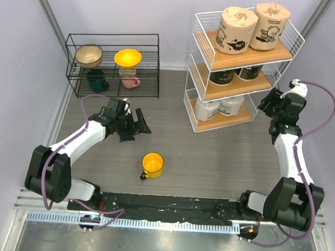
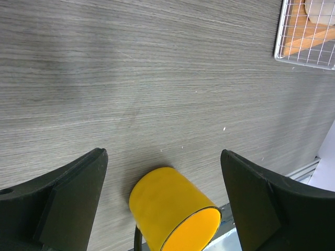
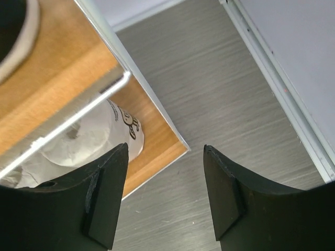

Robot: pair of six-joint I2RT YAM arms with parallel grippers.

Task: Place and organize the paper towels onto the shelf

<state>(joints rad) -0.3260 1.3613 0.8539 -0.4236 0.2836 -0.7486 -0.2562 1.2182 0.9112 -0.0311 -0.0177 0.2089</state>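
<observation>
The shelf (image 1: 294, 39) stands at the back right with three boards. Two tan paper towels (image 1: 236, 30) (image 1: 270, 26) stand on the top board. Two white ones with dark wrap (image 1: 224, 76) (image 1: 249, 72) are on the middle board, and two white ones (image 1: 207, 109) (image 1: 231, 104) are on the bottom board. My right gripper (image 1: 271, 102) is open and empty beside the shelf's right end; in the right wrist view it (image 3: 165, 151) faces the bottom board's corner (image 3: 157, 136) and a white roll (image 3: 99, 141). My left gripper (image 1: 138, 127) is open and empty over the table at mid left.
A yellow mug (image 1: 152, 164) lies on the table in front of the arms; it shows between the left fingers (image 2: 172, 209). A low black wire rack (image 1: 113, 41) with bowls and mugs stands at the back left. The shelf's corner shows in the left wrist view (image 2: 306, 36).
</observation>
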